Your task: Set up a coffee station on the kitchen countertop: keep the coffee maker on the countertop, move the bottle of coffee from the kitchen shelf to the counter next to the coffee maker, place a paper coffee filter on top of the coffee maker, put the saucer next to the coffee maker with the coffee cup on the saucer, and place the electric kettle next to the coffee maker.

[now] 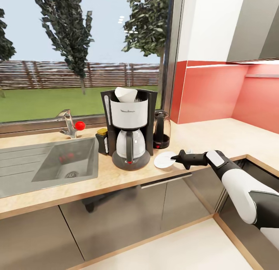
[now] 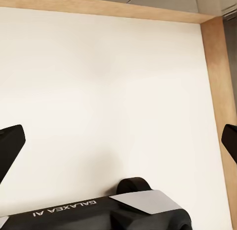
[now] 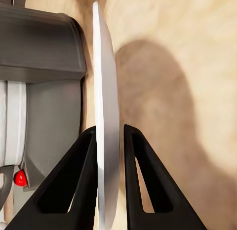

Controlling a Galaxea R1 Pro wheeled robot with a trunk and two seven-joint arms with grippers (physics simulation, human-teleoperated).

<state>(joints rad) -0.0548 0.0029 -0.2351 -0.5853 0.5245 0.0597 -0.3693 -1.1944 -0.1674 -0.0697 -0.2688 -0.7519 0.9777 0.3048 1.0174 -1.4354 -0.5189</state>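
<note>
While the right hand (image 3: 109, 141) pinches the thin round saucer (image 1: 164, 160), the left hand's (image 2: 118, 141) fingers are apart.

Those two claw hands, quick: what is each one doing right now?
Left gripper: open, fingers wide apart, holding nothing.
Right gripper: closed on the rim of the small round flat white saucer, beside the coffee maker.
</note>
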